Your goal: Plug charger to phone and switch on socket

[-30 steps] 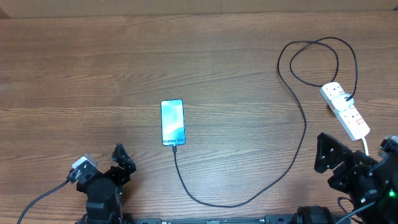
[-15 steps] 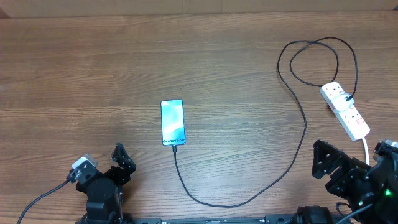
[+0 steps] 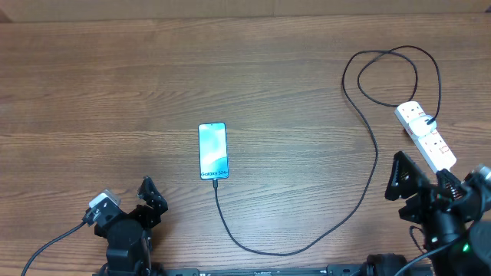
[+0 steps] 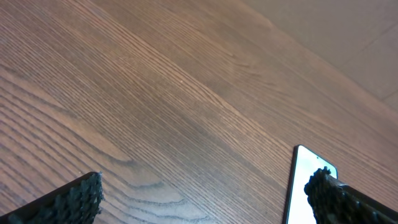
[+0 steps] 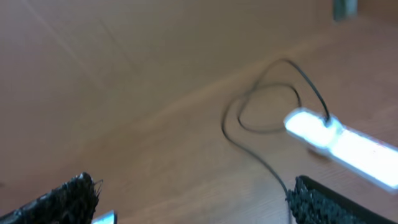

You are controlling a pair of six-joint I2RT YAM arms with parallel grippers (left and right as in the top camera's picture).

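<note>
Closest to me, the left pincer (image 3: 152, 195) hangs above the tabletop (image 3: 115, 77) with its fingers spread wide and nothing between them. It is well apart from the work, so I see little trouble there unless it swings toward the phone. The right pincer (image 3: 406, 190) is also spread and empty, and it hangs high above the table, short of the socket (image 3: 426, 136). That is where I would worry. The charger (image 3: 375, 157) sweeps in a long curve across the wood between that arm and the phone (image 3: 213, 151). Its end meets the phone's near edge, so it looks plugged in to me, though I can't make out how firmly it is seated. If the right arm dips or drifts leftward it could hook the cable and pull the plug out, or drag the light phone along. Further back, the strip lies loose on smooth wood. A sideways push on one of its small red switches could simply slide or turn it, and wide-open fingers could land on the wrong switch or miss. I can't tell whether any switch is on, and the right wrist view is too blurred to help. Beyond the socket the cable loops back on itself, so any shift of the strip would pull that loop too.
</note>
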